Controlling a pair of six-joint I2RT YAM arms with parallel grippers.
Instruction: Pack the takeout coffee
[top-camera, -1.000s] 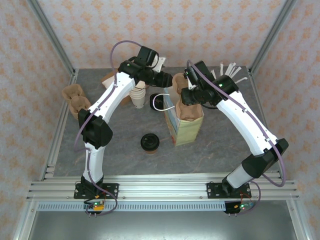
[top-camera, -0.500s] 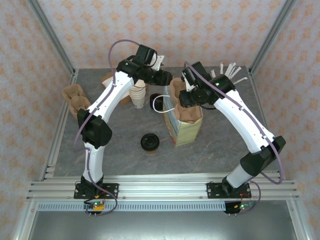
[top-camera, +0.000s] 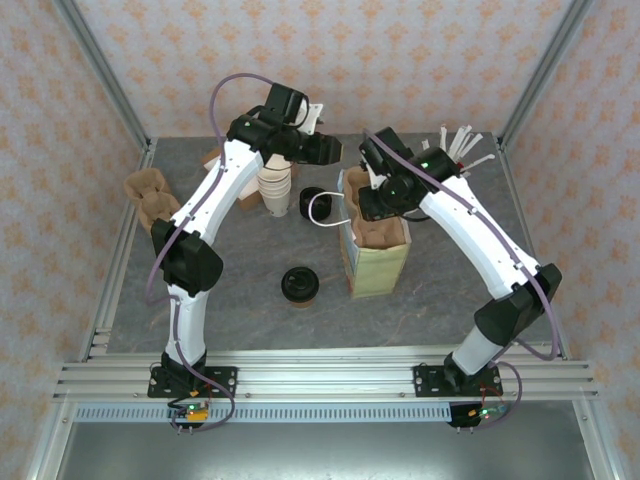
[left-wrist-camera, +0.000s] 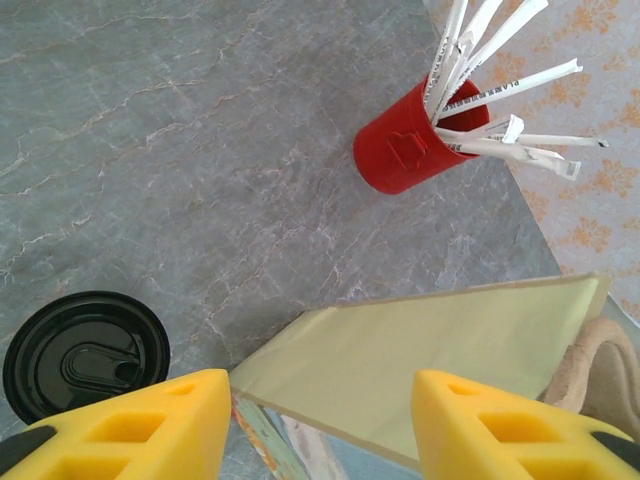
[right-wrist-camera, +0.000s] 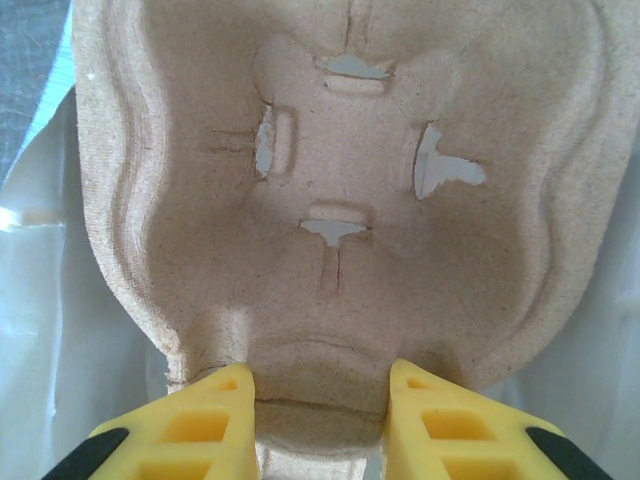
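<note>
The takeout coffee (top-camera: 299, 284), a small cup with a black lid, stands on the table left of the paper bag (top-camera: 378, 268). My right gripper (top-camera: 372, 203) is over the bag's mouth, shut on a rib of a brown pulp cup carrier (right-wrist-camera: 340, 170) that sits partly inside the bag. In the right wrist view the gripper (right-wrist-camera: 320, 385) pinches the carrier's near edge. My left gripper (top-camera: 325, 152) hovers at the bag's far rim. In the left wrist view its jaws (left-wrist-camera: 320, 392) stand open, with the bag's pale green edge (left-wrist-camera: 430, 350) between and below them.
A stack of lidless cups (top-camera: 275, 190) and a loose black lid (left-wrist-camera: 85, 352) stand left of the bag. A red cup of wrapped straws (left-wrist-camera: 410, 150) is at the back right. More pulp carriers (top-camera: 150, 195) lie at the left edge.
The right gripper has moved down with the carrier, sinking it deeper into the bag. The bag has straightened up. The left gripper has drawn slightly back and up.
</note>
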